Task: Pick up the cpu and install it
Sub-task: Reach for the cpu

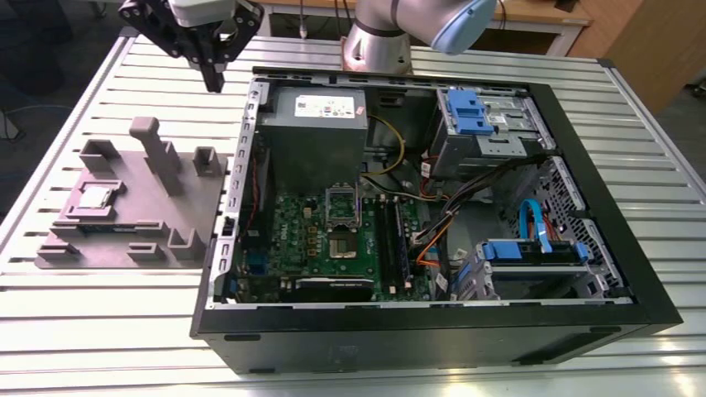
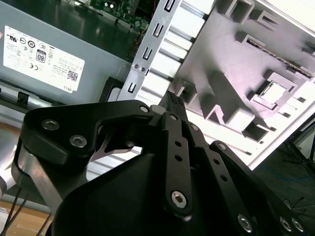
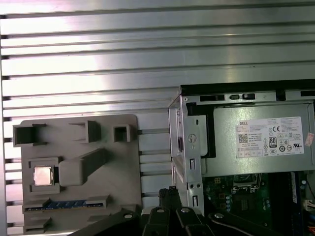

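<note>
Slatted metal table (image 1: 111, 331); cpu (image 1: 97, 196) sits in a grey holder (image 1: 197, 207); pincer (image 1: 212, 81) hovers nearby, seemingly closed together.

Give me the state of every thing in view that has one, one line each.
cpu: lying flat in its recess on the grey holder, not gripped.
gripper: shut, holding nothing, apart from the cpu.
computer case: lying on its side, side panel off.
cpu socket: appears to have no chip in it.

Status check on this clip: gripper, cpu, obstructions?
Black gripper shut, empty, hovering above slatted metal table. Small square silver cpu seated in grey moulded fixture, untouched. Nothing covering it.
</note>
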{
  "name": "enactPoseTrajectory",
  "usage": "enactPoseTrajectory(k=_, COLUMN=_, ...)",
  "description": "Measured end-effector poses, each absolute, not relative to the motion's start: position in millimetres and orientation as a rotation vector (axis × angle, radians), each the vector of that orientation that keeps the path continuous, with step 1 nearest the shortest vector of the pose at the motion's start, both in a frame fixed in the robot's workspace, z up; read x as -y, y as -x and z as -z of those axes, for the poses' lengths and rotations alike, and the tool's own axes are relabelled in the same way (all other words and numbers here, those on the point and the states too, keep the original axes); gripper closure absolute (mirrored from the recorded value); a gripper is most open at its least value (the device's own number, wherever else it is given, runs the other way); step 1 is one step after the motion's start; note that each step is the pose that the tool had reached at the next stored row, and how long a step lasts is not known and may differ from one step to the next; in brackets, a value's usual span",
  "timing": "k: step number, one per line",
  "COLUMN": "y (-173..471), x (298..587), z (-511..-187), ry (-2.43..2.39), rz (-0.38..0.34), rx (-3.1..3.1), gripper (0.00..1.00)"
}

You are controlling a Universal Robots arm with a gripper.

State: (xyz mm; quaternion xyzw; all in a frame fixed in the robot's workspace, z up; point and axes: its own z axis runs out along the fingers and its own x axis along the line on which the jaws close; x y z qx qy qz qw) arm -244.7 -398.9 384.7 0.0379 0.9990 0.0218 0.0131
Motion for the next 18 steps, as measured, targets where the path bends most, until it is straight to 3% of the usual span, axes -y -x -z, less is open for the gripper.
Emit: enactPoseTrajectory(k=18, y=252.8, x=398.9, z=-384.8, ry=-0.118, rz=-0.068, rx=-3.112, gripper=0.89)
